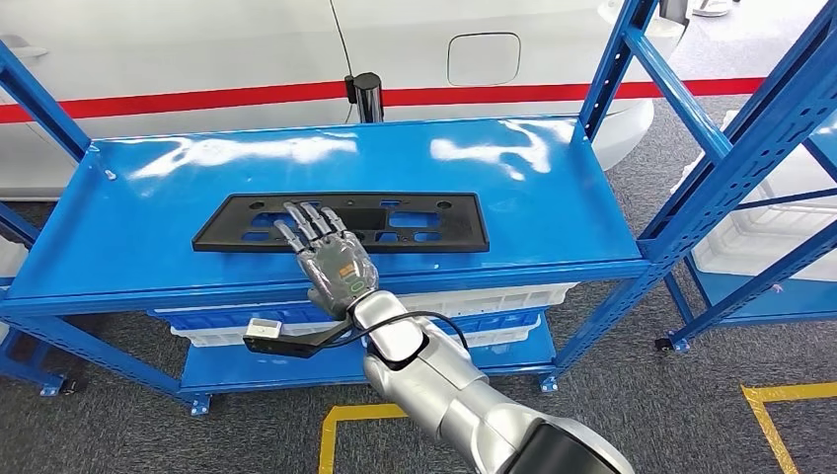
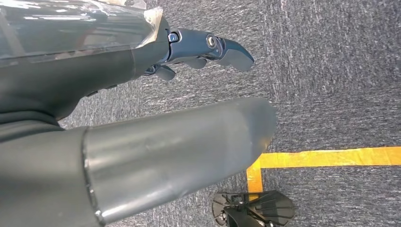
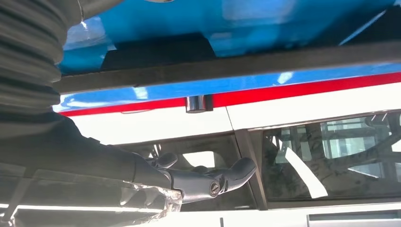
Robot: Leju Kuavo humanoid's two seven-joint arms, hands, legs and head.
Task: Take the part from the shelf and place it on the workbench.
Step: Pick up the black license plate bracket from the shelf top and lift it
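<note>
Where glossy blue shelf point(image 1: 148, 217) gleams, flat perforated black part point(image 1: 424, 222)

A glossy blue metal shelf point(image 1: 553, 188) fills the middle of the head view, its top catching bright white glare from overhead light, with white plastic bins point(image 1: 494, 296) on the tier beneath. Behind it, at 12 o'clock, stands a white car body point(image 1: 197, 49) with a fuel flap point(image 1: 484, 57), behind a red barrier belt. A second blue rack point(image 1: 730, 158) rises at 3 o'clock, and grey carpet floor point(image 1: 651, 415) with yellow tape lines point(image 1: 790, 395) spreads from 5 to 7 o'clock.
</note>
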